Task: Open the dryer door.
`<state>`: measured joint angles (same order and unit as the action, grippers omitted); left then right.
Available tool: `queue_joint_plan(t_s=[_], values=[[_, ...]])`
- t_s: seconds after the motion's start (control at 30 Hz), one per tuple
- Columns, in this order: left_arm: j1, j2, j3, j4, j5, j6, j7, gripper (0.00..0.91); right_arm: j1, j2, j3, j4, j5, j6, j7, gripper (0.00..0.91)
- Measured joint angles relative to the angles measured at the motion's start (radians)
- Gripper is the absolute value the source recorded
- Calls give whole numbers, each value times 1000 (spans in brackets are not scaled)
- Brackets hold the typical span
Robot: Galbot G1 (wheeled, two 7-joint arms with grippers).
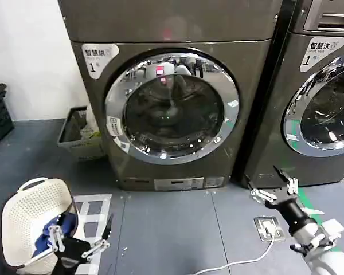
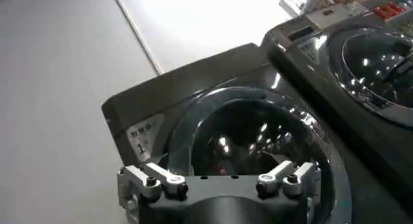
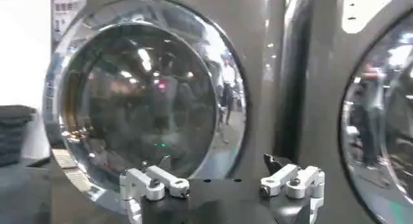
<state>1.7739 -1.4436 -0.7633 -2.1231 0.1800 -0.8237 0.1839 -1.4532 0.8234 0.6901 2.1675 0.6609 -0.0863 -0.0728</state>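
Note:
The dryer door (image 1: 172,106) is a round porthole with a wide chrome rim, white stickers and dark glass. It sits shut, flush in the grey dryer front. My right gripper (image 1: 265,180) hovers low over the floor, below and right of the door, open and empty. In the right wrist view the door (image 3: 142,83) fills the space ahead of the open right gripper (image 3: 219,162), well apart from it. My left gripper (image 1: 80,234) is low at the front left beside the basket, open and empty. In the left wrist view the door (image 2: 258,141) lies beyond the left gripper (image 2: 219,175).
A second machine (image 1: 327,103) with a chrome door and green sticker stands to the right. A white laundry basket (image 1: 28,220) holding blue cloth sits front left. A grey bin (image 1: 74,134) stands beside the dryer. A floor socket (image 1: 268,226) with a white cable lies under my right arm.

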Motion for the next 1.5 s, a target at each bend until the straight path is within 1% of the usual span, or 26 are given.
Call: queue_joint_plan(t_s=[0.3,0.6,0.8,1.1,1.5], values=[[0,-3,0,0,4,0,0,907,151,-97,-130,-74,38,1,1,907],[0,-4,0,-1,5,0,1,907,304,-143,-278,-129,101,-8,-1,907],[-2,-6,0,0,7,0,1,907,416,-149,-374,-162,141,-13,-2,907],[-4,-9,1,0,9,0,2,907,606,-131,-542,-224,168,-17,-6,907],[0,-16,5,0,20,0,2,907,781,-93,-712,-279,196,-30,-1,907]])
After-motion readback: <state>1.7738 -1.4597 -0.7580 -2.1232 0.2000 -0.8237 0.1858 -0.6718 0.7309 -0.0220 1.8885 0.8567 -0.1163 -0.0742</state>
